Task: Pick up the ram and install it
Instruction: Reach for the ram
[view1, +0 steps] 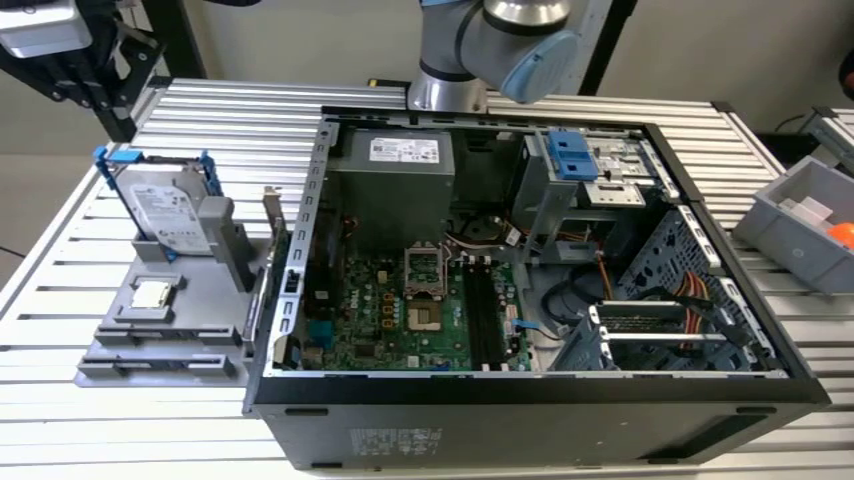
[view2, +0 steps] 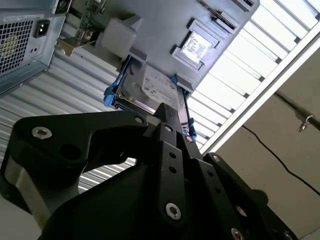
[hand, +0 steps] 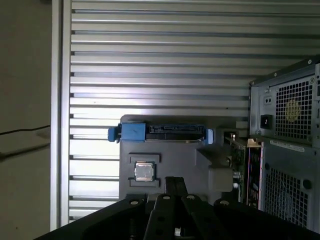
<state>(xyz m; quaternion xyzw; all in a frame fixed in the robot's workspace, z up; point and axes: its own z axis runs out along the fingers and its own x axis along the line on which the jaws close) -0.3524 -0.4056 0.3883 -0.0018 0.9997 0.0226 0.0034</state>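
Gripper (view2: 167, 112) is hovering closed and empty near the grey parts stand (hand: 180, 156), risking a knock against the upright hard drive (view2: 157, 85).

I saw silver ribbed counter (view1: 200, 120), green motherboard (view1: 387, 320), grey holder (view1: 200, 300), blue drive frame (view1: 120, 157), black case (view1: 534, 420), black hand (view2: 167, 112).

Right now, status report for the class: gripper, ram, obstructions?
Gripper shut, empty, above the grey holder. Ram not in grasp; memory slots look empty. Hard drive and processor chip on holder.
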